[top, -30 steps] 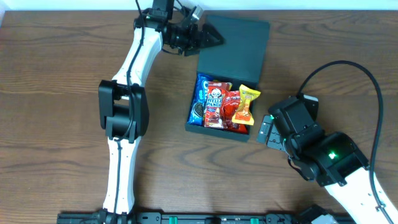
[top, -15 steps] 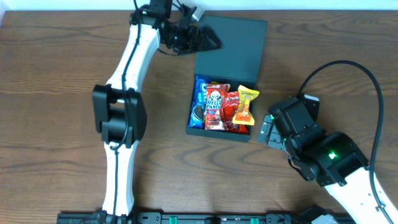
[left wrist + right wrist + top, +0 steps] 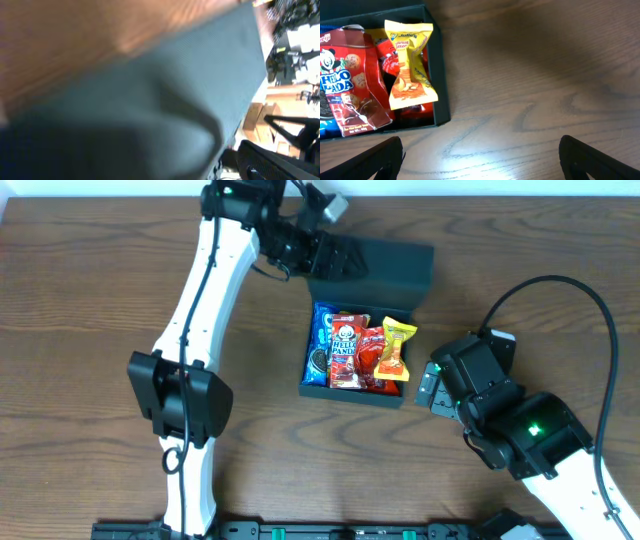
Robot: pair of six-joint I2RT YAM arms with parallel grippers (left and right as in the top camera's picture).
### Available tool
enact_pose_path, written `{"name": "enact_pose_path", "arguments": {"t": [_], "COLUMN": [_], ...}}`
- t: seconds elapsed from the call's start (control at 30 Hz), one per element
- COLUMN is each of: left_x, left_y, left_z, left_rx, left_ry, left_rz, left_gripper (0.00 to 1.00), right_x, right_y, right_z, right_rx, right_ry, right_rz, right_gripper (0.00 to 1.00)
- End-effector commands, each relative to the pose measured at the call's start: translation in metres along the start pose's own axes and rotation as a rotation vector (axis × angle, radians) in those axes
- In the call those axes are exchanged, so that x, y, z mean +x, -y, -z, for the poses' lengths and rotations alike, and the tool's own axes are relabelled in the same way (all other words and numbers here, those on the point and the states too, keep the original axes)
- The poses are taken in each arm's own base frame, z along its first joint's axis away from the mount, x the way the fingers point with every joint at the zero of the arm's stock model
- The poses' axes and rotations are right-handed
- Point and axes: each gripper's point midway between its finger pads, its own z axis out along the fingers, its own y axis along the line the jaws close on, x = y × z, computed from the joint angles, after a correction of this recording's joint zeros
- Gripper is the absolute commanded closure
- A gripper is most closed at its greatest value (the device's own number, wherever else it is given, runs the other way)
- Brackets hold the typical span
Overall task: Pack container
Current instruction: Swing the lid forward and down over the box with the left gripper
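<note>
Your one container [image 3: 350, 393] sits mid-counter [image 3: 100, 300] holding four snack packets: one blue [image 3: 320, 340], one Hello Panda [image 3: 345, 345], one red [image 3: 373, 358], one yellow [image 3: 395, 348]. Your left pincer [image 3: 335, 258], spread wide, meets the far-left corner of its half-raised lid [image 3: 395, 270]. Your right pincer [image 3: 428, 390] hangs released just right of the container, grasping nothing.

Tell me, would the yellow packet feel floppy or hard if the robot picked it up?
Probably floppy: the yellow packet has thin, crimped ends. Likely light, as it perches on the red packet. Its glossy wrap might slip.
</note>
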Motion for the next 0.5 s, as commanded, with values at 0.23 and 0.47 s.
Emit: {"name": "enact_pose_path", "arguments": {"t": [0.23, 0.47], "left_x": [0.032, 0.039], "left_y": [0.054, 0.073], "left_z": [0.023, 0.073], "left_rx": [-0.085, -0.276], "left_ry": [-0.064, 0.042], "left_rz": [-0.101, -0.081], "left_gripper": [0.04, 0.04], "right_x": [-0.007, -0.014], "right_y": [0.001, 0.001], "right_z": [0.006, 0.022], "right_rx": [-0.005, -0.065], "right_ry": [0.045, 0.100], "right_rz": [-0.016, 0.023], "right_gripper": [0.01, 0.01]}}
